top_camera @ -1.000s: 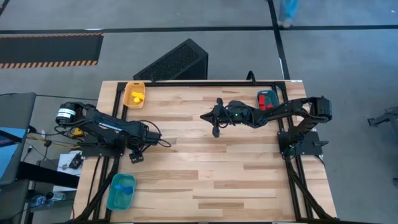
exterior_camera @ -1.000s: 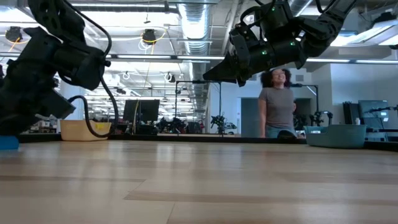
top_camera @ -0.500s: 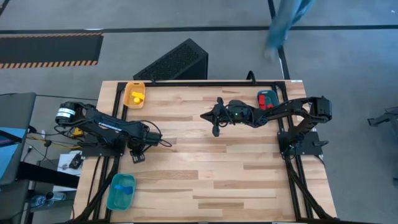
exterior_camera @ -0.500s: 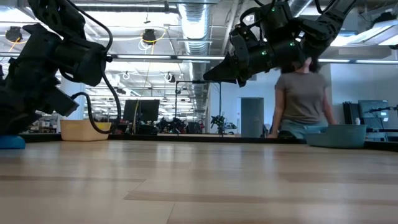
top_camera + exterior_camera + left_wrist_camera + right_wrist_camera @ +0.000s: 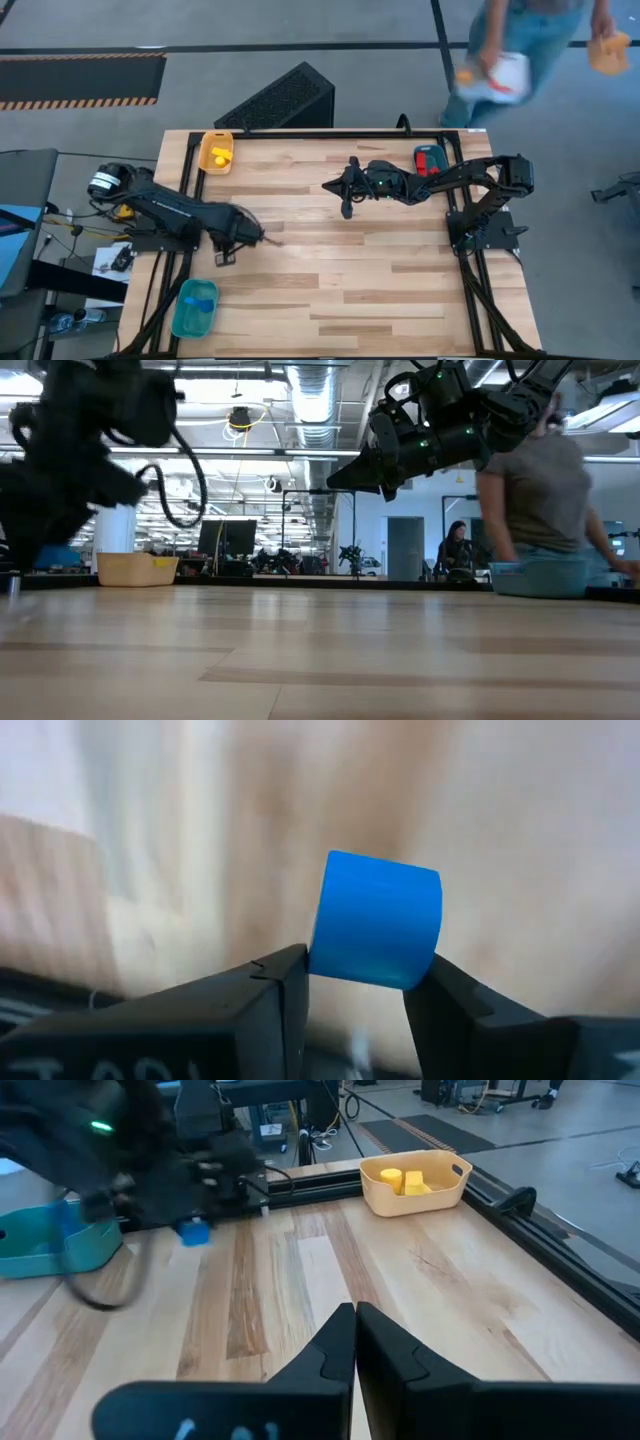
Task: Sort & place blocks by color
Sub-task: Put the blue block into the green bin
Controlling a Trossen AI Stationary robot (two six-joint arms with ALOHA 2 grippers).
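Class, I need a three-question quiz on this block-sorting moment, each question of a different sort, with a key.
1. True or false: the left gripper is shut on a blue block.
2. Which tray holds yellow blocks? A) teal tray B) yellow tray C) neither
3. Fill in: the right gripper is ____ and holds nothing.

Key: 1 true. 2 B, the yellow tray at the far left corner; the teal tray is nearer. 3 shut.
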